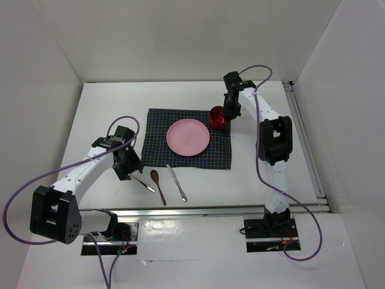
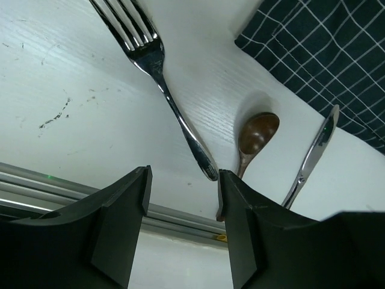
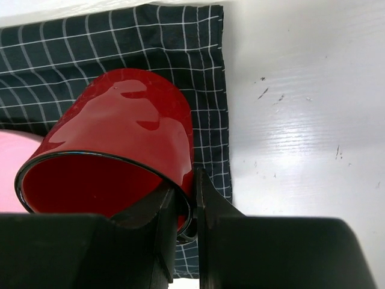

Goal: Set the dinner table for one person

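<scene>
The dinner table [image 1: 102, 114] is a white top carrying a navy checked mat [image 1: 157, 135] with a pink plate [image 1: 188, 136] on it. My right gripper [image 3: 185, 195] is shut on the wall of a red cup [image 3: 114, 138], one finger inside the rim and one outside. The cup [image 1: 217, 117] tilts over the mat's far right corner. A fork [image 2: 171, 102], a wooden spoon [image 2: 257, 133] and a knife [image 2: 313, 153] lie on bare table in front of the mat. My left gripper [image 2: 183, 180] is open above the fork's neck, nothing between its fingers.
A silver rail [image 1: 210, 211] runs along the near table edge, close behind the left gripper [image 1: 126, 165]. Another rail [image 1: 307, 144] lines the right side. White walls enclose the table on three sides. A purple cable loops from each arm.
</scene>
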Motion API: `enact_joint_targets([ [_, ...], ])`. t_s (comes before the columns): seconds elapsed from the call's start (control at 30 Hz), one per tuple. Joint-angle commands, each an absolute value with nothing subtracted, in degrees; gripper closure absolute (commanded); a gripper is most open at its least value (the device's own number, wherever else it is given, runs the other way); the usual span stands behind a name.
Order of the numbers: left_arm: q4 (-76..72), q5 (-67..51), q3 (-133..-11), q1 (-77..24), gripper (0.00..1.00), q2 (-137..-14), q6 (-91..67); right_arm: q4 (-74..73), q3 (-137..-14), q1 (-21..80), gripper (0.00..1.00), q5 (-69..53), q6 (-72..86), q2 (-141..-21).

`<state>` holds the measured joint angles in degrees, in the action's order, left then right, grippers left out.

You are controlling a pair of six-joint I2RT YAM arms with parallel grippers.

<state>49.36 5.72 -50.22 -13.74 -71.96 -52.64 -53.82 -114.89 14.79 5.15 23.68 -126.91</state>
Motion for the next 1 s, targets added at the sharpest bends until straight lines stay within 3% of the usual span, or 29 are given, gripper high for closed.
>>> enact_joint_targets([
  [0.0,48.6,6.2,-49.3,-13.1,0.35,-73.9,-55.9,-52.4,-117.3,14.2,1.00,4.8,23.2,-127.6],
  [0.13,44.9,7.5,-46.2,-13.1,0.35,-75.9,-56.6,-51.9,-116.8,13.6,0.93,3.7,23.2,-128.2],
  [0.2,42.2,8.0,-45.7,-13.1,0.34,-77.3,-56.6,-51.9,-116.8,13.1,0.57,3.0,23.2,-128.2],
  [0.3,41.7,8.0,-45.7,-13.1,0.31,-79.2,-57.1,-51.9,-116.8,13.1,0.18,1.9,22.7,-127.4],
  [0.33,41.7,8.0,-45.7,-13.1,0.31,-79.2,-57.7,-51.9,-116.8,13.1,0.00,1.8,22.7,-126.5],
  [0.43,39.7,8.0,-45.1,-13.1,0.31,-81.7,-58.4,-52.5,-117.5,13.1,0.00,1.8,22.7,-123.5],
  [0.57,38.6,7.3,-45.1,-13.1,0.41,-85.9,-59.1,-53.0,-118.0,13.1,0.00,2.4,22.1,-118.5],
  [0.7,39.4,7.8,-46.2,-13.1,0.66,-88.4,-60.4,-53.6,-116.2,13.1,0.00,2.4,22.1,-112.7],
  [0.73,40.1,8.6,-46.2,-13.1,0.79,-88.4,-60.4,-53.6,-116.2,13.1,0.00,3.0,22.1,-110.3],
  [0.83,44.5,11.8,-48.0,-12.6,1.00,-84.7,-60.4,-53.6,-114.0,12.5,0.00,3.0,21.6,-106.7],
  [0.97,43.1,11.4,-53.2,-13.7,1.00,-79.9,-47.9,-53.6,-109.5,11.9,0.00,2.2,21.1,-101.0],
])
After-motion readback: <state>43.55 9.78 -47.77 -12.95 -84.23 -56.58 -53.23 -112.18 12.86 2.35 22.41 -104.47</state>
